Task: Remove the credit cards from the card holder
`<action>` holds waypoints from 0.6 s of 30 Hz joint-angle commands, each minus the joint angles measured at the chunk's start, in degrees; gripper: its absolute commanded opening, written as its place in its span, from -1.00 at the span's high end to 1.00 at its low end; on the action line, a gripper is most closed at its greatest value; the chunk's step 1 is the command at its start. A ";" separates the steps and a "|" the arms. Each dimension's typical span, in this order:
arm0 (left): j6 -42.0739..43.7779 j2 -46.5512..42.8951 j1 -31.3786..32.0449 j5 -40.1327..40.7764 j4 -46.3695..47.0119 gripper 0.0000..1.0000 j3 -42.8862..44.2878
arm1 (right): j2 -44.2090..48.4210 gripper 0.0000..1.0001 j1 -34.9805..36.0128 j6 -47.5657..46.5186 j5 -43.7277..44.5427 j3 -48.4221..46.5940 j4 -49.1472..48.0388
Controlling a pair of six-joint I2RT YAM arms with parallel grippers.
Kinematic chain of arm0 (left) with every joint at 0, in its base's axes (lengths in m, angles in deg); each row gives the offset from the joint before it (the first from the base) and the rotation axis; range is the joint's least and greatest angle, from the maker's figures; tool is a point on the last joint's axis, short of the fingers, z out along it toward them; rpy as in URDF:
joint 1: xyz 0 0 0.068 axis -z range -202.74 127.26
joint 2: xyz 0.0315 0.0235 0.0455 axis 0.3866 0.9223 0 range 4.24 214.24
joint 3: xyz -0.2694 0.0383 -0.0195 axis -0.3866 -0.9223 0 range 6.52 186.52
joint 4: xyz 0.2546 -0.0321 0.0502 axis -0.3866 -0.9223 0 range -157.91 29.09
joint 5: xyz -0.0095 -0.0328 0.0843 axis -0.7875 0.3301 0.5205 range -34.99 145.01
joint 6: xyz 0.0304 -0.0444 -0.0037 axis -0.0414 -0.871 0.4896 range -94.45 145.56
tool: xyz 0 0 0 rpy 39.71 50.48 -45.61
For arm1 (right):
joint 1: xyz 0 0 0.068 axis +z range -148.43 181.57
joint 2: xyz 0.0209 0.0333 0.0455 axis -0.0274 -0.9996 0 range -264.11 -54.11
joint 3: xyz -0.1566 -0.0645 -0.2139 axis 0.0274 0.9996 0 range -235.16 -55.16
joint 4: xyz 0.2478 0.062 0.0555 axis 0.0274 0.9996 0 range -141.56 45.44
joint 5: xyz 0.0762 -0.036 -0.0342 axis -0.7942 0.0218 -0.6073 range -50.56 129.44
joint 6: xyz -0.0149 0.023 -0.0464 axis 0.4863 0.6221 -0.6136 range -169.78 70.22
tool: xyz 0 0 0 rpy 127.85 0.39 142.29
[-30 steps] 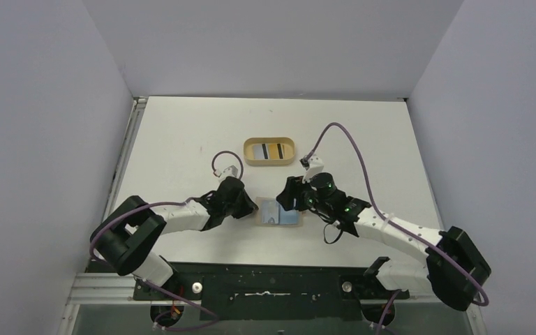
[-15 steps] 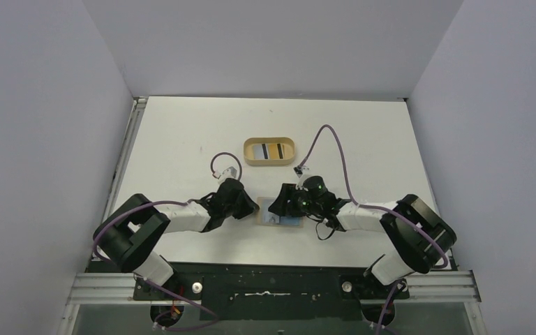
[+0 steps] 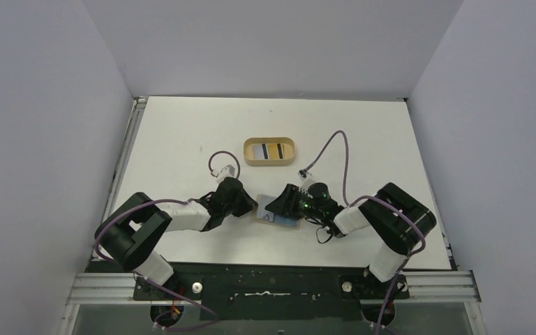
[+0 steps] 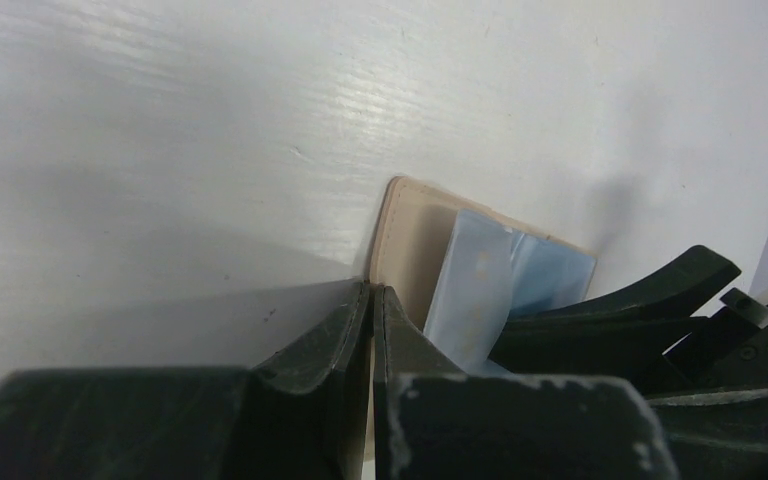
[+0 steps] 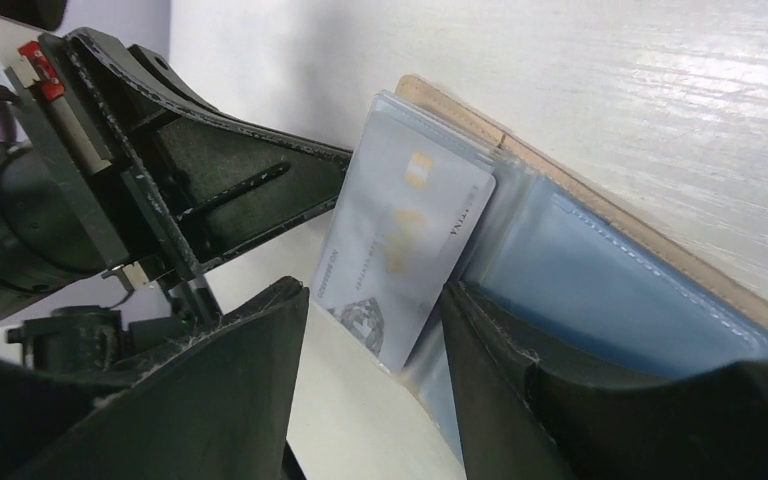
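We're right over the near middle of the tabletop point(image 3: 181, 139), a little in from its near edge, where the card holder point(image 5: 610, 270) lies open and flat, tan outside and pale blue inside. The left gripper point(image 4: 371, 290) is down low on the holder's left side, its 2 fingers pressed together with no gap worth naming. Their tips sit right at the holder's tan edge, though we cannot tell whether they pinch it or just press on it. From the other side the right gripper point(image 5: 375, 292) comes in, its jaws about half apart and straddling 1 light-blue card point(image 5: 410, 230). That card is still in the holder's clear pocket, its lower corner down between the 2 fingers and its upper end leaning toward the left gripper. We cannot tell whether either finger actually touches the card. From above, the 2 grippers nearly meet over the holder, which shows between them. Farther back, toward the middle of the tabletop and well apart from all this, sits an oval tan tray point(image 3: 248, 151) with flat striped pieces in it, too small for us to make out.
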 commanded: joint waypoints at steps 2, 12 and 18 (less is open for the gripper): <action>0.68 1.27 0.43 -0.81 -0.29 1.00 -0.01 | -7.59 -0.04 0.89 10.98 -4.19 3.48 -21.70; 1.58 -0.30 0.23 0.20 -2.25 1.00 -0.05 | -3.06 -0.09 2.86 7.81 4.49 5.65 -2.68; 2.16 -0.24 0.25 0.73 -3.30 1.00 0.55 | 4.20 -0.18 4.23 3.53 13.15 2.03 18.13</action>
